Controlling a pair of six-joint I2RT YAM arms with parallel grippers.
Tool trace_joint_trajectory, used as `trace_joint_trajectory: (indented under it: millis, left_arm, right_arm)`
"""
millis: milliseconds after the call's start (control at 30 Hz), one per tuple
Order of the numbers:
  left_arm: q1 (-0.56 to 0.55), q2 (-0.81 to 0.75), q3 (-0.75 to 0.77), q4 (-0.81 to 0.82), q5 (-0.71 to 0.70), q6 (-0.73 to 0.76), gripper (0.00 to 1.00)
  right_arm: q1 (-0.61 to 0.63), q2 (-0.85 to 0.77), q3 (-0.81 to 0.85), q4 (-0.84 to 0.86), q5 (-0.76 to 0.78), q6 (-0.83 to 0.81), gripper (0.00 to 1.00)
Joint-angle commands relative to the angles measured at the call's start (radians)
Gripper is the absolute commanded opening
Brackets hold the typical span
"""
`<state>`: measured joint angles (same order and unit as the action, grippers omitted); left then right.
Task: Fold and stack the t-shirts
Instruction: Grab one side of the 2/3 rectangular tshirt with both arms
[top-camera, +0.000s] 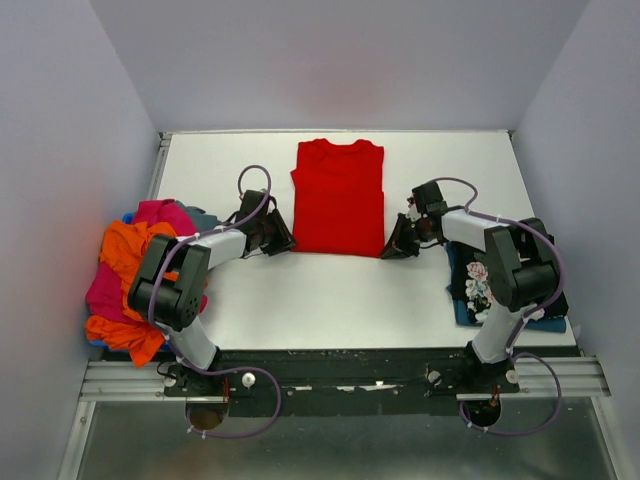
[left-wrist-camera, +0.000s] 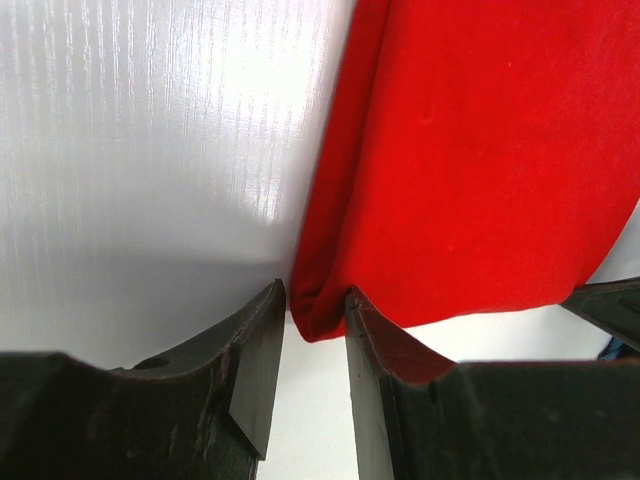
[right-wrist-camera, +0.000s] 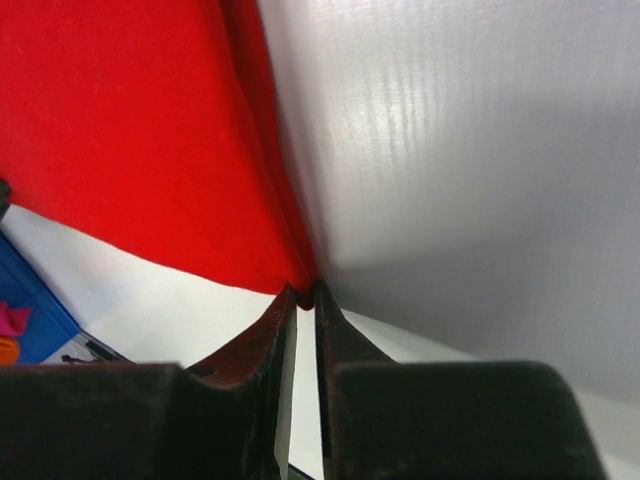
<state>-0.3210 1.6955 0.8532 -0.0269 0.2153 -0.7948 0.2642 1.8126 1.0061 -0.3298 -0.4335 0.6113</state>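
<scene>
I'm looking down on the red t-shirt (top-camera: 338, 198), folded to a tall rectangle in the middle of the white table (top-camera: 330, 300). Its collar points to the far edge and its near hem runs straight across between my two arms. My left gripper (top-camera: 275, 238) sits low at the shirt's near-left corner. On the wrist view its jaws stand partly apart astride that corner, and the folded edge lies between the fingers (left-wrist-camera: 255, 350) with a sliver of white beside the cloth, so no pinch there. My right gripper (top-camera: 398, 243) is down at the near-right corner, jaws pressed almost together, and its wrist view has the red corner nipped right at the tips. For room, white table shows from the hem back to the arm bases, plus a strip on either side of the shirt. The left edge is crowded by a heap of t-shirts (top-camera: 135, 265), orange, magenta and teal-grey, spilling over the side. At the right edge the black floral t-shirt (top-camera: 478, 280) lies on a blue t-shirt (top-camera: 460, 310), partly under my right arm. Walls (top-camera: 60, 150) close in on three sides.
</scene>
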Motion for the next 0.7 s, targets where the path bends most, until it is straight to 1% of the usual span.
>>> trace_joint_trajectory:
  millis: [0, 200, 300, 333, 367, 467, 567, 667]
  left_arm:
    - [0.002, 0.039, 0.006, -0.007, 0.002, 0.013, 0.40]
    - [-0.001, 0.047, 0.006, -0.027, -0.013, 0.006, 0.31]
    - [-0.001, 0.047, -0.009, -0.015, -0.011, 0.008, 0.15]
    - [-0.001, 0.050, -0.016, -0.002, 0.001, 0.005, 0.09]
    - [-0.001, 0.055, -0.022, 0.013, 0.019, 0.003, 0.00]
    - [-0.009, 0.049, -0.037, 0.015, 0.074, -0.020, 0.00]
    - [-0.044, -0.064, -0.092, -0.007, 0.050, -0.015, 0.00]
    - [-0.062, -0.186, -0.144, -0.067, 0.033, -0.011, 0.00]
  right_arm:
    - [0.012, 0.022, 0.009, 0.006, 0.021, -0.007, 0.15]
    - [0.015, 0.019, 0.020, 0.002, 0.022, -0.012, 0.11]
    - [0.017, 0.021, 0.023, 0.002, 0.022, -0.016, 0.05]
    - [0.017, 0.021, 0.025, 0.000, 0.022, -0.015, 0.02]
    - [0.018, 0.019, 0.028, -0.003, 0.018, -0.018, 0.01]
    - [0.018, -0.028, 0.019, -0.018, -0.010, -0.050, 0.01]
    - [0.018, -0.129, -0.012, -0.069, 0.033, -0.074, 0.01]
    - [0.018, -0.228, -0.072, -0.084, -0.011, -0.082, 0.01]
